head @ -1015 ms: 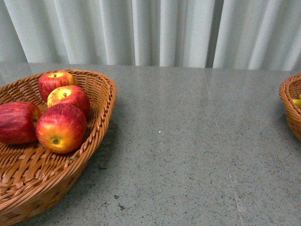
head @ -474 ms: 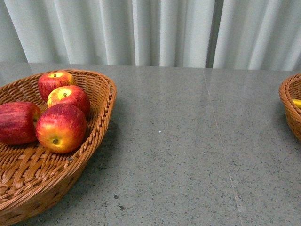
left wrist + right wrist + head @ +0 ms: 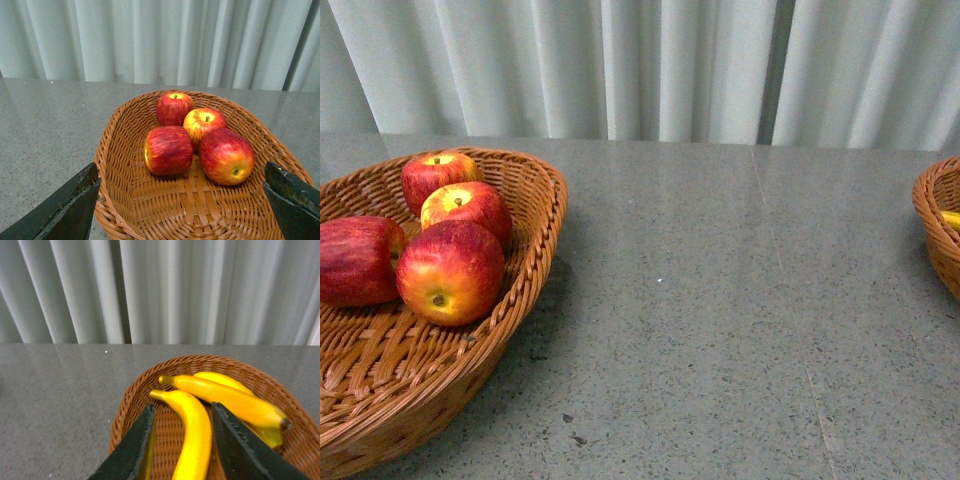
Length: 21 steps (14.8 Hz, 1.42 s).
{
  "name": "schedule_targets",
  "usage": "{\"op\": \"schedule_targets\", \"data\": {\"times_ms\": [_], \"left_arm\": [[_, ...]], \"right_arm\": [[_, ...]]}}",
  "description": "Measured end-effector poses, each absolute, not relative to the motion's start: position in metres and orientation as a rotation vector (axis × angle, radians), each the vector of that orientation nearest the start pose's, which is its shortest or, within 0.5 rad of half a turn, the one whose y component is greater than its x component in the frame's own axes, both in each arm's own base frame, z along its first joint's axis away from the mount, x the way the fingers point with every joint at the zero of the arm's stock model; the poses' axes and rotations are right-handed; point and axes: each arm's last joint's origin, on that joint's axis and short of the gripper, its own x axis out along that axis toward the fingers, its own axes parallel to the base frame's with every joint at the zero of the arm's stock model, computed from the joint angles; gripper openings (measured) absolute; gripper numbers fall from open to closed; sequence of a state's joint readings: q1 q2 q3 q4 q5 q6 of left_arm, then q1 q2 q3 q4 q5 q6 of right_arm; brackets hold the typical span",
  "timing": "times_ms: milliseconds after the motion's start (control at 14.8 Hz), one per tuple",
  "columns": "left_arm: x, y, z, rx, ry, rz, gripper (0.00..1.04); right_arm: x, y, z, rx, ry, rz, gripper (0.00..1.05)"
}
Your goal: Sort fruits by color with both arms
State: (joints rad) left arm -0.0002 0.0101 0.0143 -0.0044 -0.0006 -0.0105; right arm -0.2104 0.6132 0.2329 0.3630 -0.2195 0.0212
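A grey speckled stone table [image 3: 720, 330] carries everything, its far edge running along a wall of pale pleated curtains [image 3: 650, 65]. Thin seam lines cross the top from far to near on the right half, and a few small dark specks mark the near part. Two wicker baskets rest directly on it, well apart: a large one [image 3: 535, 260] at the left, and another [image 3: 932, 225] at the right edge, only partly in view. The stretch of table between them is bare.

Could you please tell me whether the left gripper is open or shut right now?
Open. In the left wrist view the left gripper has its jaws spread wide apart, empty, with the wicker basket of four apples between them.
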Motion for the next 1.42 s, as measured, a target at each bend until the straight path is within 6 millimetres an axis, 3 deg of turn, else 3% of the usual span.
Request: {"op": "schedule_targets", "data": {"times_ms": [68,135,271,1422], "left_arm": [[0.097,0.000,0.167,-0.010,0.000,0.000,0.98],[0.097,0.000,0.167,-0.010,0.000,0.000,0.98],[0.097,0.000,0.167,-0.010,0.000,0.000,0.98],[0.097,0.000,0.167,-0.010,0.000,0.000,0.98]], "right_arm": [[0.134,-0.016,0.197,0.012,0.017,0.005,0.15],[0.126,-0.006,0.190,0.004,0.002,-0.012,0.02],[0.118,0.000,0.179,0.003,0.003,0.000,0.02],[0.097,0.000,0.167,0.003,0.000,0.000,0.02]]}}
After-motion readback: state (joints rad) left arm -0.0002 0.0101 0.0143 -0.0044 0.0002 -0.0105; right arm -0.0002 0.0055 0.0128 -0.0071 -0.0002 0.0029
